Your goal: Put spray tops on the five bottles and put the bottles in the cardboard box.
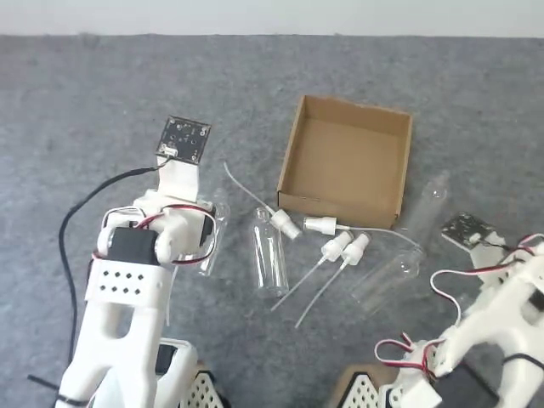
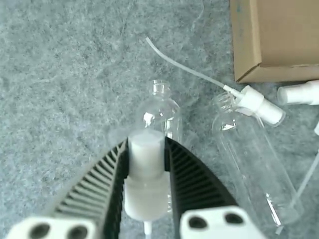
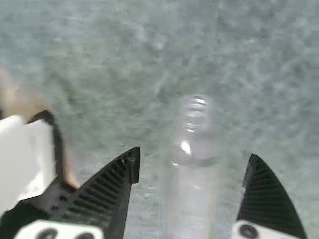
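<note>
Left jaws pinch a light spray top (image 2: 145, 174) by its head; right jaws stand wide astride a probably slippery bottle (image 3: 192, 164), best gripped mid-body; box (image 1: 344, 153) at two o'clock from centre.

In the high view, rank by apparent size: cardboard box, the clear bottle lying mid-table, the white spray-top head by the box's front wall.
1. cardboard box, largest
2. clear bottle
3. spray-top head, plainly smallest
</note>
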`<action>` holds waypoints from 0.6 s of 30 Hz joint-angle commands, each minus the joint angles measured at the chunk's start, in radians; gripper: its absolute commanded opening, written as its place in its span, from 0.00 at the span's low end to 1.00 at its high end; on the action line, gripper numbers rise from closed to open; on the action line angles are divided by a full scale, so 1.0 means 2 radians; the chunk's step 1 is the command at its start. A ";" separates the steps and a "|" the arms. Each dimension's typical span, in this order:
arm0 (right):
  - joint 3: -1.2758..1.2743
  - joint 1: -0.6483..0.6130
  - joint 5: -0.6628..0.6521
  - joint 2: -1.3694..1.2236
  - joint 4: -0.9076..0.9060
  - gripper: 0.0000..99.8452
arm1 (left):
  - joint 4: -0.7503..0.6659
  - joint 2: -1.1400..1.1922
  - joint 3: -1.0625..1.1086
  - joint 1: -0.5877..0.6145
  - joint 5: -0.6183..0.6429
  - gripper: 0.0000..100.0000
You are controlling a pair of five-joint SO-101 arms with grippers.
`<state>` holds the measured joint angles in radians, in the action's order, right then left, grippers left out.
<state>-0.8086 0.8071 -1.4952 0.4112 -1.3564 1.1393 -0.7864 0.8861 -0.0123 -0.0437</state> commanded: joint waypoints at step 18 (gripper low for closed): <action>0.112 -0.020 0.242 -0.115 0.118 0.02 | -0.012 -0.018 -0.005 0.001 -0.005 0.01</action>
<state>-0.7258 0.8178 -1.2497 0.1734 -1.1431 1.1362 -0.7864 0.8861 -0.0138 -0.0499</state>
